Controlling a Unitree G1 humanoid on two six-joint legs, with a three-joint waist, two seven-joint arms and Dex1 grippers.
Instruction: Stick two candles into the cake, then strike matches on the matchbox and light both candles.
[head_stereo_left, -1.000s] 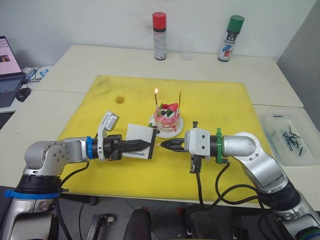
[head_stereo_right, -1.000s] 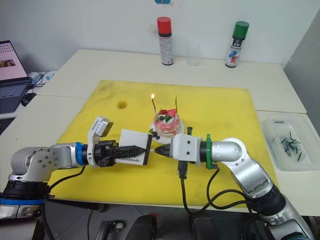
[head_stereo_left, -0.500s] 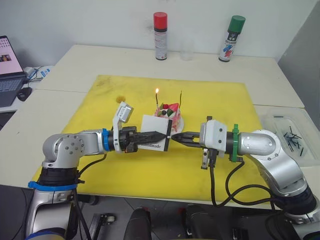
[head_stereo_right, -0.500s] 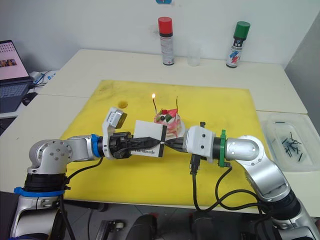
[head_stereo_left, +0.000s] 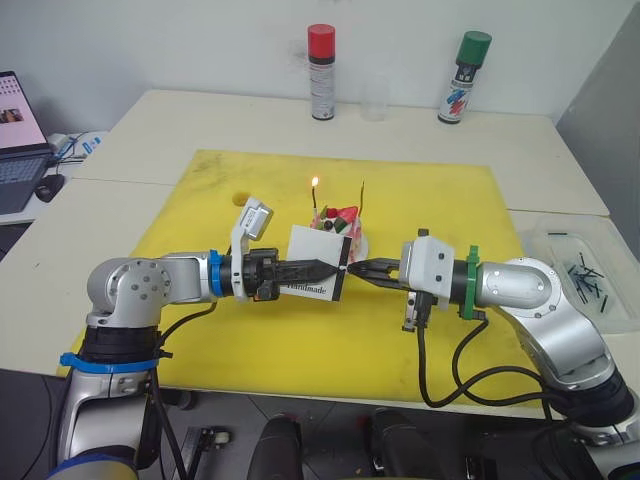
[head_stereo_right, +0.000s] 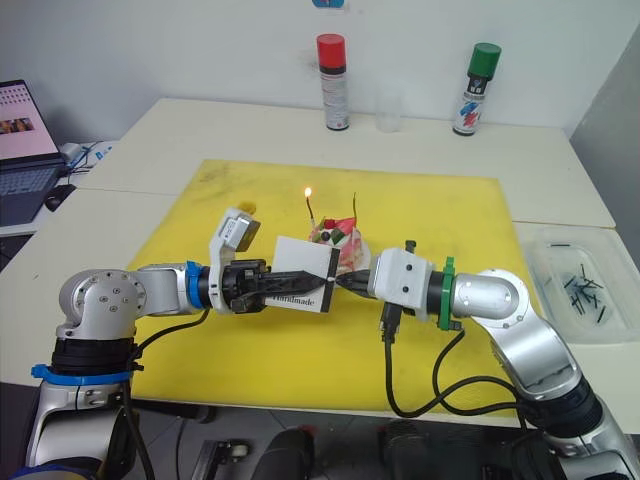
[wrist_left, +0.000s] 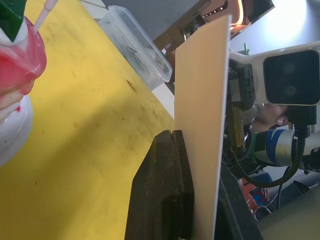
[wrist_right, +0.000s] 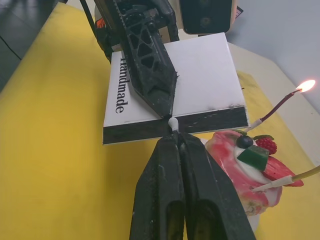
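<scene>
A hard strike could snap the match (wrist_right: 173, 123) or knock the lit candle (wrist_right: 280, 103) on the cake (head_stereo_right: 338, 243), just beyond. The right pincer (wrist_right: 172, 134), clenched on the match, presses its white head against the black strip of the matchbox (head_stereo_right: 303, 274), which the left pincer (head_stereo_right: 318, 286) grips mid-air.

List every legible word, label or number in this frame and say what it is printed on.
"Handmade": black print on the flat white rectangular matchbox, partly covered by the left end effector gripping it.
Label on the green-capped spray can: too small to read.
Label on the red-capped spray can: too small to read.
Laptop screen: unreadable.
</scene>
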